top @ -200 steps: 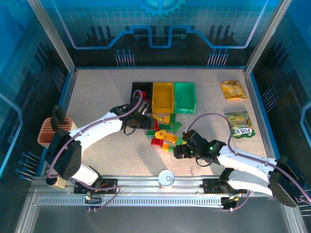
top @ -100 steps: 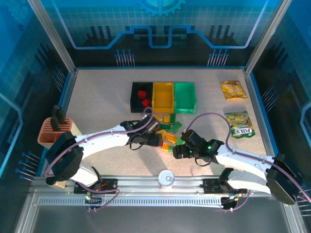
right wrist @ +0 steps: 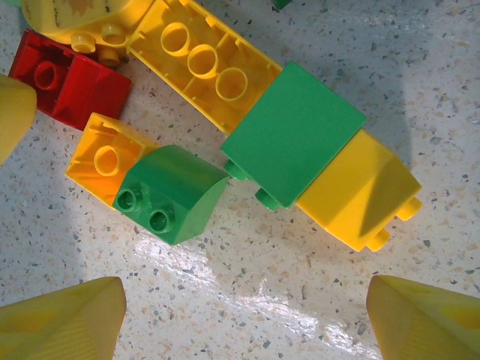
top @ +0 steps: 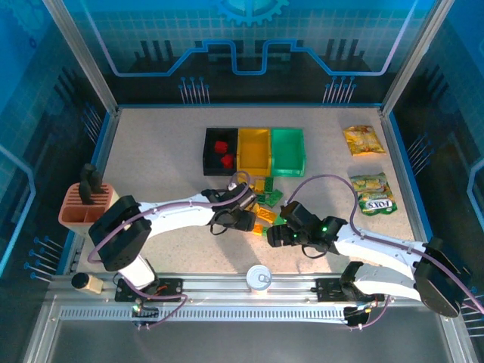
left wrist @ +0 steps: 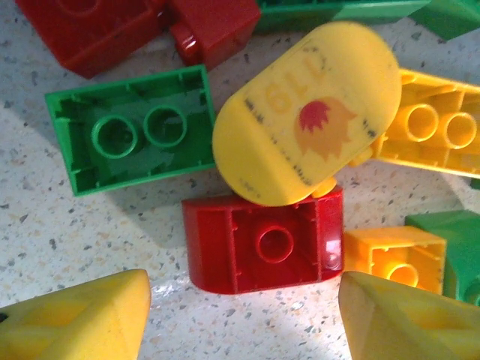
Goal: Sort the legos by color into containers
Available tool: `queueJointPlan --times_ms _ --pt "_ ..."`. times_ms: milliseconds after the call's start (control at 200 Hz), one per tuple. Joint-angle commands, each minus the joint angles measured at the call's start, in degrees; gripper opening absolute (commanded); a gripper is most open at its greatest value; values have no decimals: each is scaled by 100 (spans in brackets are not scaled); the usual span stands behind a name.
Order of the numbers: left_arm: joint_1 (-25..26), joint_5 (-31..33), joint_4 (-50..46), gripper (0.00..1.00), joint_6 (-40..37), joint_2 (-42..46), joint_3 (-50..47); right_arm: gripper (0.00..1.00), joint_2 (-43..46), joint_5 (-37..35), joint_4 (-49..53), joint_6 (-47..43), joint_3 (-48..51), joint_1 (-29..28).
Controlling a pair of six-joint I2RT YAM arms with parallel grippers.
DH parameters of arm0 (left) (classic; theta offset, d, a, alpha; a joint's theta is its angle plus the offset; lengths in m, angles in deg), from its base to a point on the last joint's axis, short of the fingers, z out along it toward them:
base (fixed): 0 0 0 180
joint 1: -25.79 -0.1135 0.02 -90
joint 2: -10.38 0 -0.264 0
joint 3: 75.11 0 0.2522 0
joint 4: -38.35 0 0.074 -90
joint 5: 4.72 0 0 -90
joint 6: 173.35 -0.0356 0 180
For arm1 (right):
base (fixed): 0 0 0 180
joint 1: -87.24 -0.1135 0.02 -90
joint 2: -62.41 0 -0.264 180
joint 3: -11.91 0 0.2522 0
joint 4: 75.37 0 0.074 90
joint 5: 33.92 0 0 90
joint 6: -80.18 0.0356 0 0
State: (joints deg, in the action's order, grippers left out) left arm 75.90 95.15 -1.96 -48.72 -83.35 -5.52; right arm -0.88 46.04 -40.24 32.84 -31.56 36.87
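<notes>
The speckled table (top: 151, 151) carried everything. The three containers stood in a row at its far middle, sides touching, each with its long axis running away from the arms: black bin (top: 206, 151) on the left, yellow bin (top: 254, 151) in the middle, green bin (top: 288, 151) on the right. Two red bricks (top: 221, 146) lay in the black one.

Just nearer than the bins lay the loose pile of legos (top: 261, 198), with both arms reaching into it. The left gripper (top: 246, 219) hung over the pile's left side. In its wrist view the left gripper (left wrist: 244, 322) stood about half open and held nothing. Just beyond the gap between its fingers lay a red brick (left wrist: 262, 240), hollow side up, its long axis crosswise to the fingers. A yellow oval piece (left wrist: 307, 124) leaned on that brick, slanting from lower left to upper right. A green brick (left wrist: 135, 127) lay underside up beside it.

The right gripper (top: 276, 236) sat at the pile's near edge. In its wrist view the right gripper (right wrist: 244, 322) gaped wide over bare table, empty. Ahead of it a long yellow brick (right wrist: 202, 64) lay underside up, running from upper left to lower right, its end under a flat green piece (right wrist: 292, 131). A small curved green brick (right wrist: 169, 193) lay on its side, studs pointing lower left.
</notes>
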Motion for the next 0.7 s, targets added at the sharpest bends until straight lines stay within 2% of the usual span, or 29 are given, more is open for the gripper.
queueJointPlan --times_ms 0,480,695 --pt "25 120 -4 67 80 -160 224 85 40 -103 -7 68 -21 -87" --pt "25 116 -20 66 89 -538 401 85 74 -147 -80 93 133 -86" --pt "25 188 -74 59 87 -654 420 85 122 -165 -80 108 173 -81"
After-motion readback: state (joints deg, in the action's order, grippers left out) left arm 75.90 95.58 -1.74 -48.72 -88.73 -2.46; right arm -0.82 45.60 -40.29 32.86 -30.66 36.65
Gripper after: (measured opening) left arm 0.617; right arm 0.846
